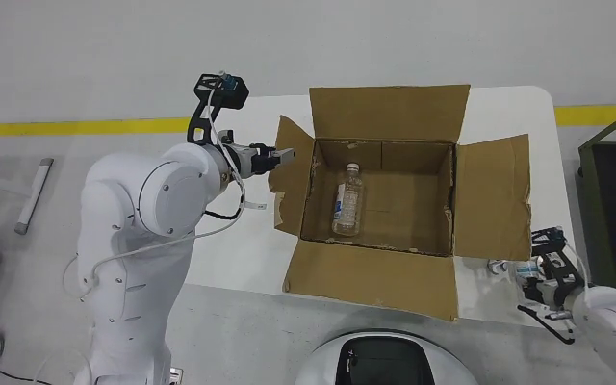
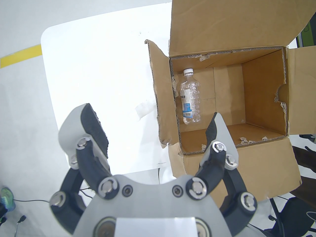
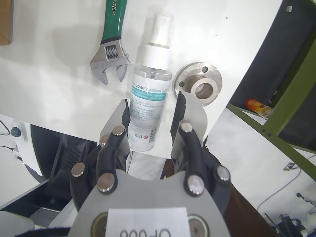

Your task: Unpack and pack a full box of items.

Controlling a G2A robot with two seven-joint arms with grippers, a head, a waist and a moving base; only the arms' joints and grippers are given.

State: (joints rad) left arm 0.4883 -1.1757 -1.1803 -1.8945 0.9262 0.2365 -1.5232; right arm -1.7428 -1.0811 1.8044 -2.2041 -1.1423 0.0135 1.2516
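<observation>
A: How many boxes are on the table (image 1: 241, 255)?

B: One box (image 1: 371, 279), with its four flaps (image 1: 493, 197) spread outward.

A: And inside it?

B: One bottle (image 1: 348, 200), clear with a white cap. It lies on its side on the box floor, toward the left wall, with the cap pointing at the far wall.

A: Where is the left gripper (image 2: 152, 114)?

B: It hangs over the table just beside the box's left flap. Its two fingers are spread wide, with nothing between them.

A: The right gripper (image 3: 153, 102)?

B: It is low at the table's right front corner, outside the box. Its two fingers stand apart on either side of one spray bottle (image 3: 148, 92), which lies flat on the table. One pad is at the bottle's side; a gap shows at the other.

A: Anything else there?

B: Two things. One green-handled wrench (image 3: 113, 38) lies just beside the spray bottle on one side, and one metal flange (image 3: 197, 82) on the other. That makes three items outside the box and one inside.
</observation>
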